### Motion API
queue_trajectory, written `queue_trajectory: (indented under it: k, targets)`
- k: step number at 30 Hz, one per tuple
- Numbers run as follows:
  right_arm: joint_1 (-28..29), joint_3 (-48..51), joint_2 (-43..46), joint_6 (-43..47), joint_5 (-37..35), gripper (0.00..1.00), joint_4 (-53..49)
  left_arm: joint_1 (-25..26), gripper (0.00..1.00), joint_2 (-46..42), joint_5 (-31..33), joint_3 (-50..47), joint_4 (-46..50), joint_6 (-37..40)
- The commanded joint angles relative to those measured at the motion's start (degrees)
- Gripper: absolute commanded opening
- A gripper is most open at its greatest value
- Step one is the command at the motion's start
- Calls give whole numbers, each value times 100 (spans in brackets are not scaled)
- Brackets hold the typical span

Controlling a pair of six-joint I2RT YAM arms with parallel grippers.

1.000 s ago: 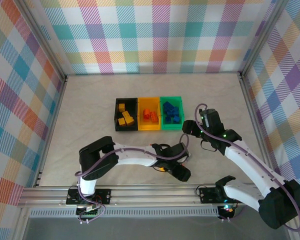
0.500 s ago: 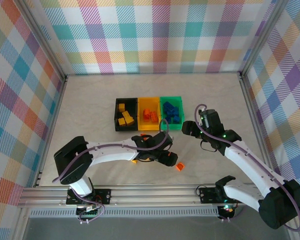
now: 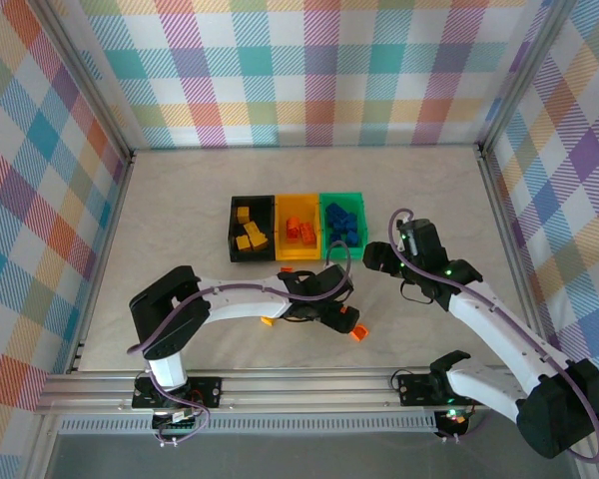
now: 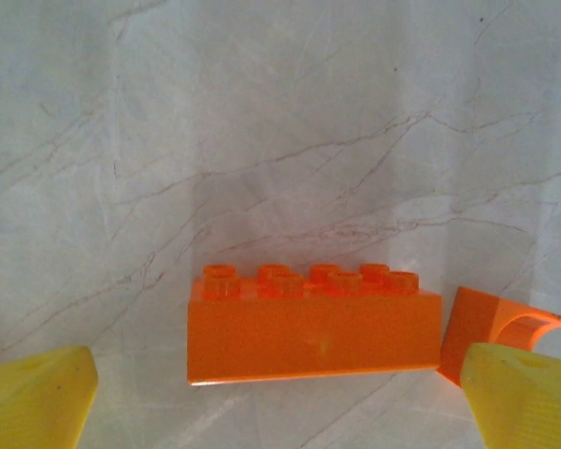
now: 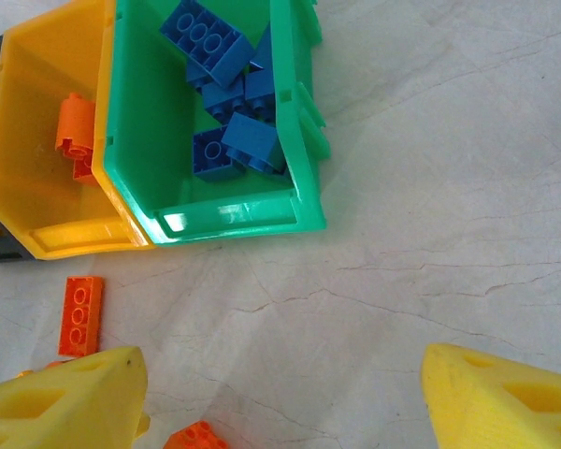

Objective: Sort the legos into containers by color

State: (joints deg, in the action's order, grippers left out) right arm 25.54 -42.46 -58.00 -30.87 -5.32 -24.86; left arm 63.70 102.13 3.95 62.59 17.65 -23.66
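Close to the arms, on the pale counter point(image 3: 180, 220), the left end effector point(image 3: 337, 319) hangs low w/ its yellow fingers point(image 4: 33, 402) spread wide, gripping nothing. A small orange studded plastic brick point(image 4: 313, 332) lies on its side just ahead of the gap, studs pointing away, not touching either finger. A second orange plastic piece point(image 4: 491, 332) sits right at its end. From above, a loose orange brick point(image 3: 357, 332) lies just beside that end effector & another orange brick point(image 3: 268, 320) lies beside the left arm. A bit farther, the right end effector point(image 3: 371, 256) hovers near the bins, also wide open & holding nothing. Farthest sit 3 joined open plastic bins: the black bin point(image 3: 233, 230) w/ yellow bricks point(image 3: 250, 232), the yellow-orange bin point(image 5: 37, 112) w/ orange bricks point(image 3: 299, 229), and the green bin point(image 5: 159, 131) w/ blue bricks point(image 5: 229, 103).
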Motion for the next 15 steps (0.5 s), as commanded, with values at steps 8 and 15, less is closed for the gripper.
queue_trajectory:
  k: [8, 15]
  targets:
    - [-93, 98, 159, -4, 91, 77, 62, 230, 96, 505, 643, 412, 26, 441]
    - [-135, 98, 196, 2, 119, 77, 59, 239, 80, 504, 600, 351, -218, 491]
